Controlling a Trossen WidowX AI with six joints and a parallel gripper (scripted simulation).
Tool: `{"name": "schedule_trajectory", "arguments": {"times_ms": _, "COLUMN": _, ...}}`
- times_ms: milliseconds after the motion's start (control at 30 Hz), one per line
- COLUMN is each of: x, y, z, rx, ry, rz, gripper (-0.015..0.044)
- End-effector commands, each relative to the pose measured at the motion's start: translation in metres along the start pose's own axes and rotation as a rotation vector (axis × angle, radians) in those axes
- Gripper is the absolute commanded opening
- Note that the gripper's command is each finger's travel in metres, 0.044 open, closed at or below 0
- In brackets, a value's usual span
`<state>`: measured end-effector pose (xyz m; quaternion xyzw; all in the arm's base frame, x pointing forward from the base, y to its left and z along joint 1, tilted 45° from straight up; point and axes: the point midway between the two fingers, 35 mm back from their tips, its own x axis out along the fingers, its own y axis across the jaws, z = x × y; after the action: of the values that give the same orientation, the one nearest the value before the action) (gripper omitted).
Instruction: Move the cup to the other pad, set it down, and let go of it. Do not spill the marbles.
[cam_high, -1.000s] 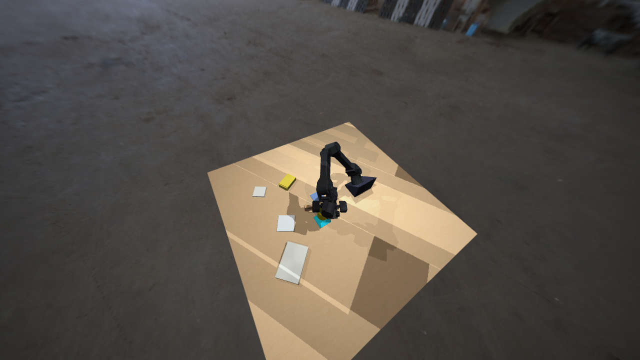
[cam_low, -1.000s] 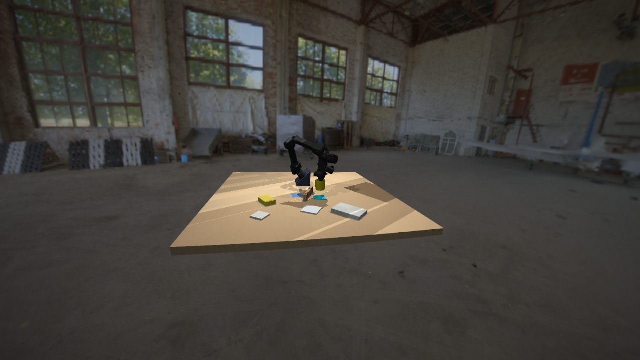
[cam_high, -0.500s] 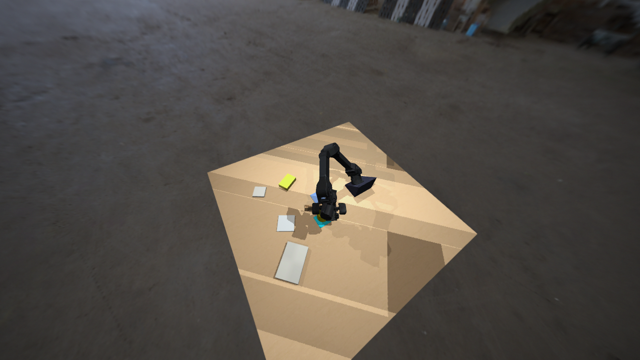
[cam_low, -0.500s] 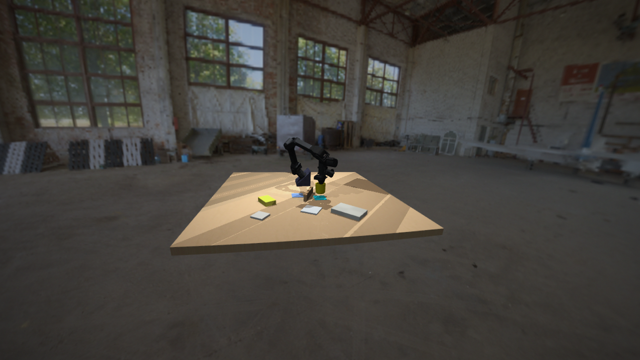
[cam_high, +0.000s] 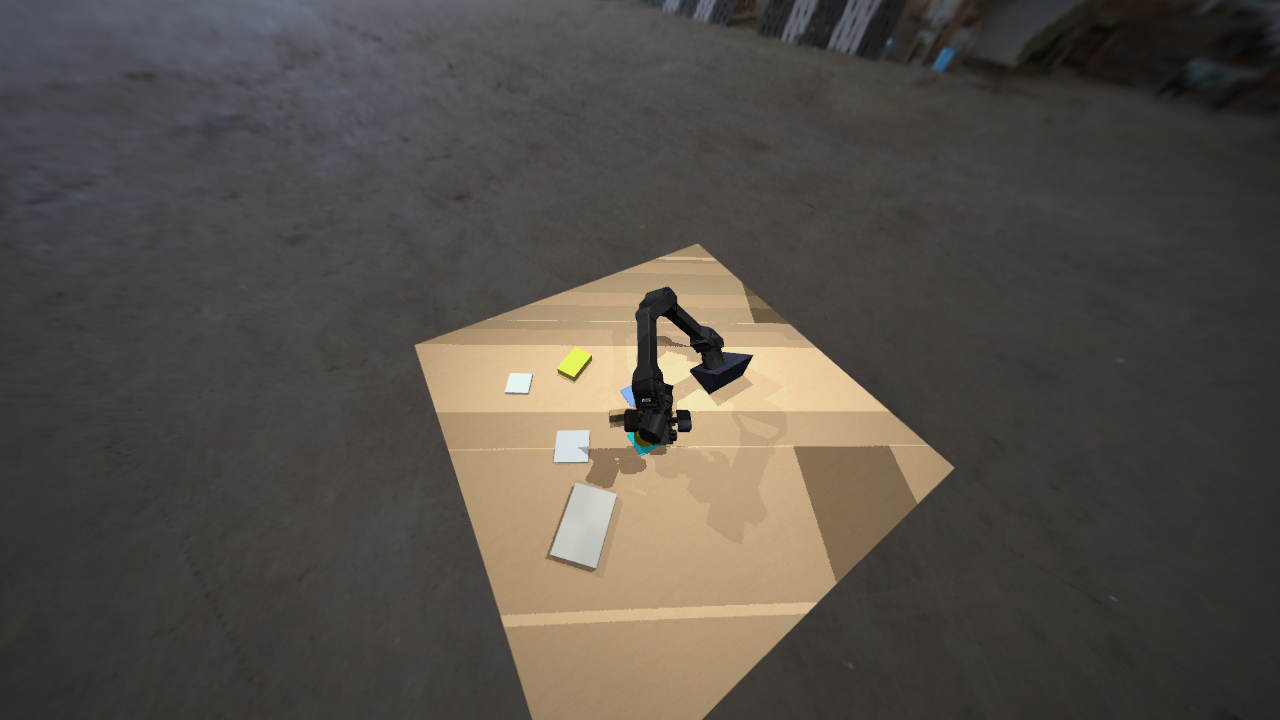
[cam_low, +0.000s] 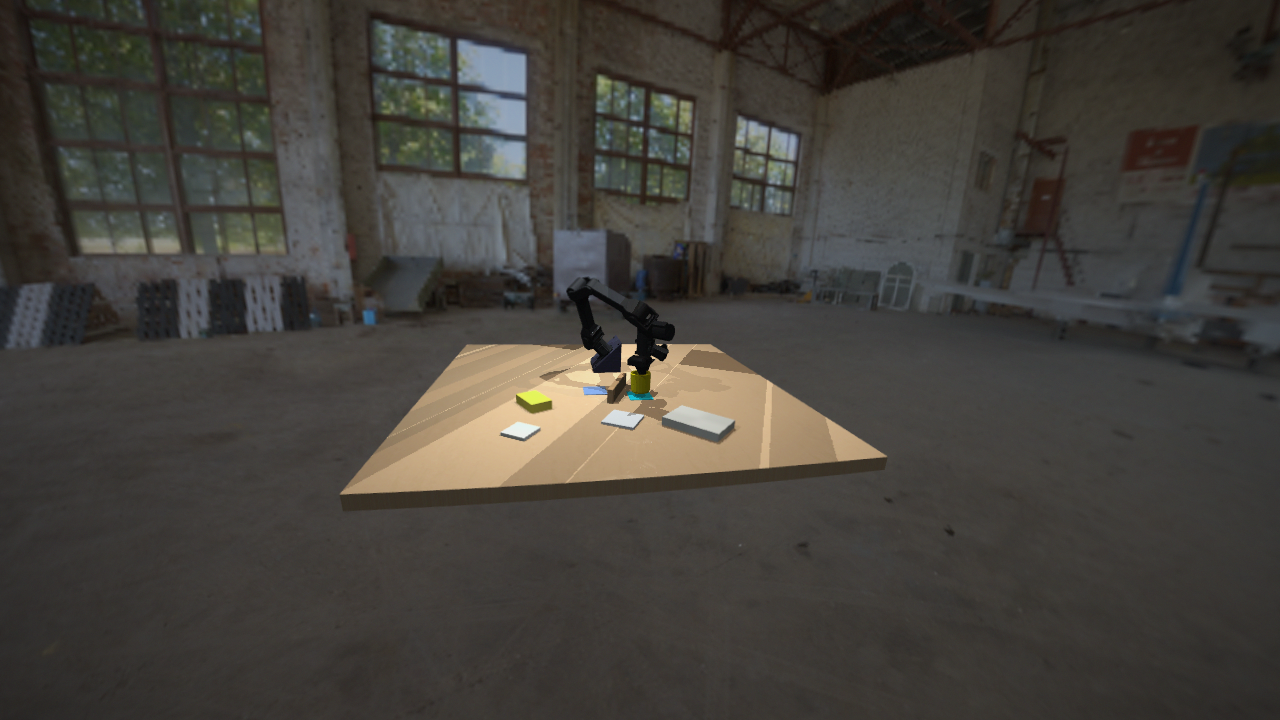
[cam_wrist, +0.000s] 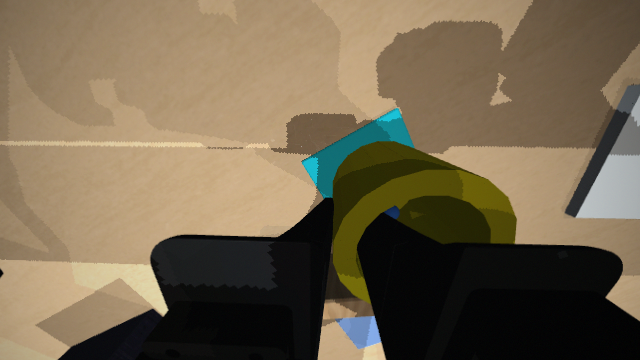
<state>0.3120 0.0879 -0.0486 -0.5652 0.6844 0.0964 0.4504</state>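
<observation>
The olive-yellow cup (cam_low: 640, 382) (cam_wrist: 425, 200) stands upright in my gripper's hold, low over the cyan pad (cam_high: 640, 445) (cam_low: 637, 395) (cam_wrist: 350, 150). I cannot tell whether its base touches the pad. My gripper (cam_high: 657, 429) (cam_low: 640, 365) (cam_wrist: 341, 205) is shut on the cup's rim wall, one finger outside and one inside. A blue marble (cam_wrist: 393, 212) shows inside the cup beside the inner finger. The light blue pad (cam_high: 627, 394) (cam_low: 594, 390) (cam_wrist: 360, 330) lies behind, toward the arm's base. In the top view the gripper hides the cup.
A short wooden bar (cam_low: 616, 387) lies between the two pads. A white tile (cam_high: 571, 445) (cam_low: 622, 418) (cam_wrist: 610, 185) lies close beside the cyan pad. A grey slab (cam_high: 583, 524) (cam_low: 698, 421), another white tile (cam_high: 518, 383) (cam_low: 520, 430) and a yellow block (cam_high: 573, 362) (cam_low: 533, 400) lie on the table (cam_high: 716, 582) (cam_low: 581, 474).
</observation>
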Motion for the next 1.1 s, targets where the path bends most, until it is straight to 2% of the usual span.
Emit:
{"name": "schedule_trajectory", "arguments": {"times_ms": 0, "x": 0.0092, "y": 0.0031, "z": -0.0024, "rx": -0.015, "ry": 0.013, "rz": 0.001, "gripper": 0.0000}}
{"name": "schedule_trajectory", "arguments": {"times_ms": 633, "x": 0.0077, "y": 0.0010, "z": -0.0009, "rx": -0.001, "ry": 0.003, "rz": 0.001, "gripper": 0.0000}}
{"name": "schedule_trajectory", "arguments": {"times_ms": 833, "x": 0.0077, "y": 0.0010, "z": -0.0009, "rx": -0.001, "ry": 0.003, "rz": 0.001, "gripper": 0.0147}}
{"name": "schedule_trajectory", "arguments": {"times_ms": 1067, "x": 0.0071, "y": 0.0010, "z": -0.0008, "rx": -0.002, "ry": 0.003, "rz": 0.001, "gripper": 0.0147}}
